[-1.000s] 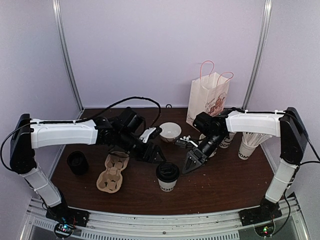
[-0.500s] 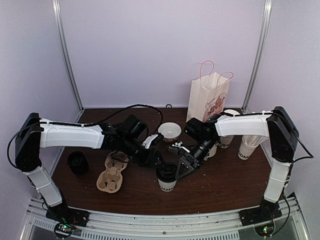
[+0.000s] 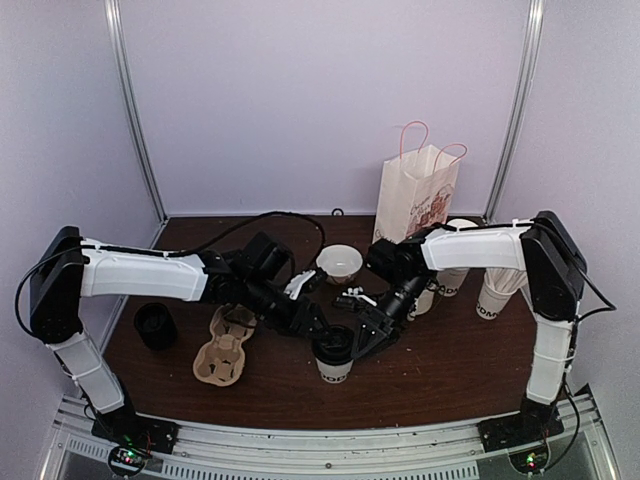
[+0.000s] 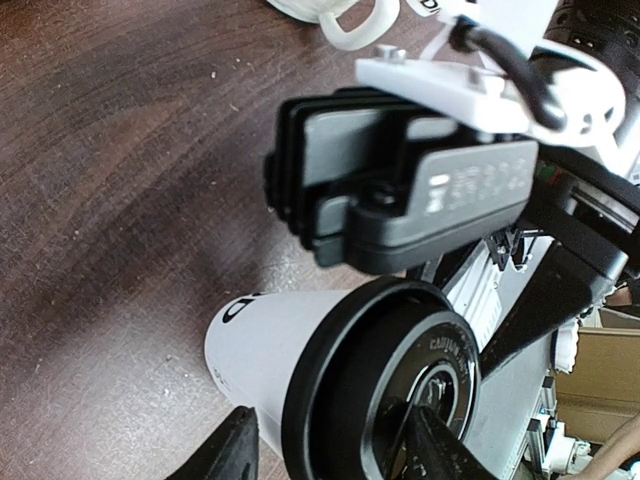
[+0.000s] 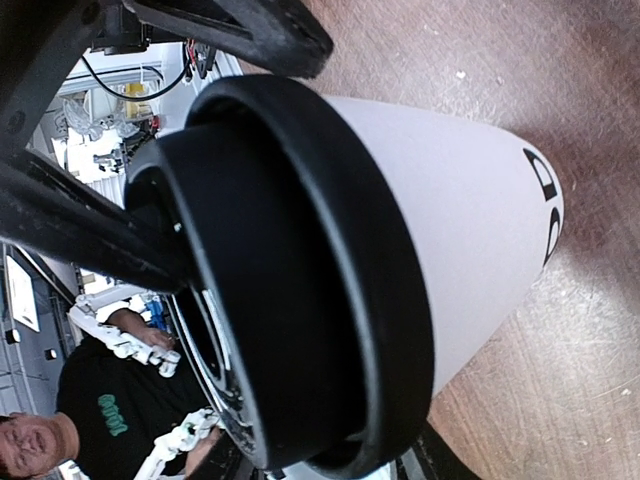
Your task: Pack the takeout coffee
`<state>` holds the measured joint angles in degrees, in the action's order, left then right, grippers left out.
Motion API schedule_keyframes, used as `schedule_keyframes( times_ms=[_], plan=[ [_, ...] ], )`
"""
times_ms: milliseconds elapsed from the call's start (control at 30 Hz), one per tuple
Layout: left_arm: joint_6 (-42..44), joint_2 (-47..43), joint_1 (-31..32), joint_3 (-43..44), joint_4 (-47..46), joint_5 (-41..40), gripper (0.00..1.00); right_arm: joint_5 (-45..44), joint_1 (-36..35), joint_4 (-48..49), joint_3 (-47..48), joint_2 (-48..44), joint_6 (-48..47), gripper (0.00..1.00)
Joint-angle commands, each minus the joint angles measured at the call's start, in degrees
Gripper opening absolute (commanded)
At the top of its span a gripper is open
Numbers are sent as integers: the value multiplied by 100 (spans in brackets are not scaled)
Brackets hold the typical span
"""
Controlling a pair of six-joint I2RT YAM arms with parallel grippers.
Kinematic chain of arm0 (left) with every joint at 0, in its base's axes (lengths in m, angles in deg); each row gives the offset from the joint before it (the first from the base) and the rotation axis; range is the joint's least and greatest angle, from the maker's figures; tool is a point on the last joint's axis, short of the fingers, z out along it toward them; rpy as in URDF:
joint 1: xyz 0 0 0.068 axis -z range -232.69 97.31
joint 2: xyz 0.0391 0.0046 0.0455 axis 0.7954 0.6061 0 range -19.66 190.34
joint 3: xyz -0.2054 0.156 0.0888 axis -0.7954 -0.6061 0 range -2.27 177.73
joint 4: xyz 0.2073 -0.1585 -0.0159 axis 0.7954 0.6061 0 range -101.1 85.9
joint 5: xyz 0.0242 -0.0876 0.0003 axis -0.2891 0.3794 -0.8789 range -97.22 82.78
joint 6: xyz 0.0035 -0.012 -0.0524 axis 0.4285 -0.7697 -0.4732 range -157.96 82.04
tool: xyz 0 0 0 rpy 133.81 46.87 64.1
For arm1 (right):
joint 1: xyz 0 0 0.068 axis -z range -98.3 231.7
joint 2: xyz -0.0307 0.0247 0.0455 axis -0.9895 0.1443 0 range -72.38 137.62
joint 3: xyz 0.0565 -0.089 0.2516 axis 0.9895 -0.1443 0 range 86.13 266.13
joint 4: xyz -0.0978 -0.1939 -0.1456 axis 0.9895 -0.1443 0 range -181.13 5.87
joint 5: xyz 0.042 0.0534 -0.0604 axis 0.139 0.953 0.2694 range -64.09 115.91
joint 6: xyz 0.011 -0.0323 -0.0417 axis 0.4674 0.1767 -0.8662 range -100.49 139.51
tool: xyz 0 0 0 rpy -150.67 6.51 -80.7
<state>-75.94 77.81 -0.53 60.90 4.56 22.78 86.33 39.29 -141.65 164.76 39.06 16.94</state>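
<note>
One takeout coffee (image 3: 335, 366), a white paper cup with black lettering and a black lid, stands near the table's front centre. My left gripper (image 3: 316, 322) comes at its lid from the left, my right gripper (image 3: 362, 335) from the right. In the left wrist view the cup (image 4: 255, 340) lies between the fingers of the left gripper (image 4: 335, 445): one finger stands at the wall, the other sits over the lid top. In the right wrist view the cup (image 5: 450, 230) fills the frame. Its lid spans the gap of the right gripper (image 5: 320, 465), and contact is hidden.
A brown cardboard cup carrier (image 3: 225, 345) lies left of the cup, with a black round object (image 3: 155, 325) beyond it. A white mug or bowl (image 3: 340, 262) sits behind. A paper bag (image 3: 418, 200) stands at the back right, with white paper cups (image 3: 495, 295) to its right.
Both grippers have moved in on the lidded cup from either side and lowered to its lid. Their jaws have narrowed. The cup has stayed in place.
</note>
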Motion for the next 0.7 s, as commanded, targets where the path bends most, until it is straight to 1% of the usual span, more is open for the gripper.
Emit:
schedule_keyframes(
  times_ms=[0, 233, 333, 467, 600, 667],
  plan=[
    [96, 311, -4, -262, 572, -398, 51, -2043, -22, 214, -75, 748, 117, 41],
    [168, 395, -9, -348, 914, -905, 51, -2912, 14, 150, 97, 742, -3, 39],
    [9, 420, -4, -505, 923, -1067, 51, -3240, 29, 78, 255, 789, -158, 38],
    [-33, 262, 8, -534, 934, -1045, 53, -2737, 226, -242, 777, 739, -498, 36],
    [186, -238, 18, -445, 835, -1117, 64, -2218, 511, -477, 1263, 502, -681, 37],
    [295, -429, 22, -362, 762, -1089, 69, -2117, 548, -596, 1432, 480, -745, 37]
  ],
)
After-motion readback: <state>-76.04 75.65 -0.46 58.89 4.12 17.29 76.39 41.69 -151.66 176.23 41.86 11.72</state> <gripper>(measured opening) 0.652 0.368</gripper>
